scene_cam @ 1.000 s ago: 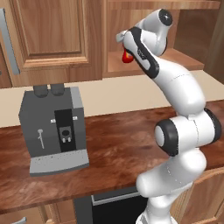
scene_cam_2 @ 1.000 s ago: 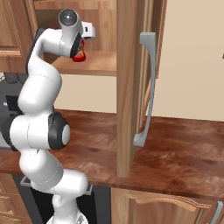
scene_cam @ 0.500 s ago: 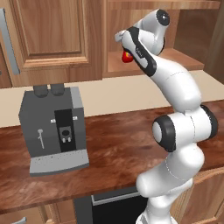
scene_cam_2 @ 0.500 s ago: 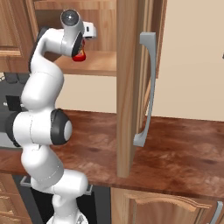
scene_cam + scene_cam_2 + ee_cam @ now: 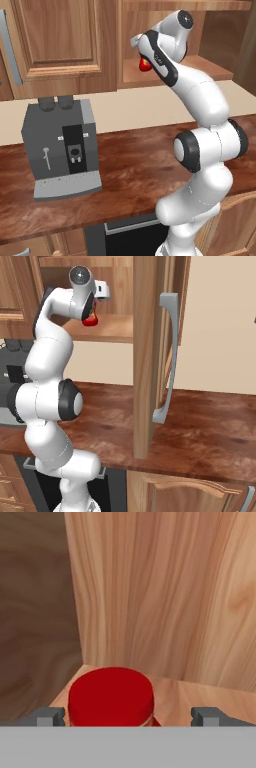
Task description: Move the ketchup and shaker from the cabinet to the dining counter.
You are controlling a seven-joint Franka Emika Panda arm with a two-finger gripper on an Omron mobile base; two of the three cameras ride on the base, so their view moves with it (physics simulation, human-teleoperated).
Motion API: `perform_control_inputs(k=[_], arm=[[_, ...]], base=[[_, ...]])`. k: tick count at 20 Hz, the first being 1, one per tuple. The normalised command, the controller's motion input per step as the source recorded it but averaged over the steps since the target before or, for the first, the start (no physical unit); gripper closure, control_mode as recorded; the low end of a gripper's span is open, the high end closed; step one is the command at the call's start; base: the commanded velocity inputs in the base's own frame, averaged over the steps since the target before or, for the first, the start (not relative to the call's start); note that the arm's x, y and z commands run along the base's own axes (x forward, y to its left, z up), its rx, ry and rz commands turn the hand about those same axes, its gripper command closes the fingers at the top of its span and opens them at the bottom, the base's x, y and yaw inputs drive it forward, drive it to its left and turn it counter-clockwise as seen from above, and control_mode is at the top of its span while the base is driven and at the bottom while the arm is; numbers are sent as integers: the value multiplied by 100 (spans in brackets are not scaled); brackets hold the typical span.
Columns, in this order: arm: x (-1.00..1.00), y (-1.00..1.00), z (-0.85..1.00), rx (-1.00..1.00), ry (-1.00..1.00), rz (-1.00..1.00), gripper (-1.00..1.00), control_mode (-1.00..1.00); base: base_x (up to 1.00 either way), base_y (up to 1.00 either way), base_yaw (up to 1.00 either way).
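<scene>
The ketchup (image 5: pixel 110 697) stands on the cabinet shelf (image 5: pixel 205 67), and its red cap sits low between my gripper's (image 5: pixel 129 717) two fingertips (image 5: pixel 50 716). The jaws stand wide on either side of the cap without touching it, so the gripper is open. From the base, the ketchup (image 5: pixel 144 65) shows as a red spot just under my hand inside the open cabinet (image 5: pixel 117 331), and the ketchup (image 5: pixel 90 320) is partly covered by the arm. The shaker and the dining counter are out of view.
The open cabinet door (image 5: pixel 147 356) with its silver bar handle (image 5: pixel 167 356) juts out to the right of the arm. A grey coffee machine (image 5: pixel 62 145) stands on the wall counter (image 5: pixel 130 160) below. The shelf's back and side walls (image 5: pixel 165 592) are close behind the bottle.
The arm's elbow has shifted a little and the hand has eased slightly toward the ketchup. The jaws have stayed wide apart.
</scene>
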Motion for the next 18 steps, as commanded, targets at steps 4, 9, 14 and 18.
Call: perform_control_inputs(k=[4,9,14,18], arm=[[0,10,0,0,-3,0,-100,-100],[-2,9,0,0,-5,0,100,-100],[-21,-1,-2,0,-6,0,100,-100],[-32,-7,-1,0,-6,0,100,-100]], base=[[0,0,0],[0,0,0],[0,0,0],[0,0,0]])
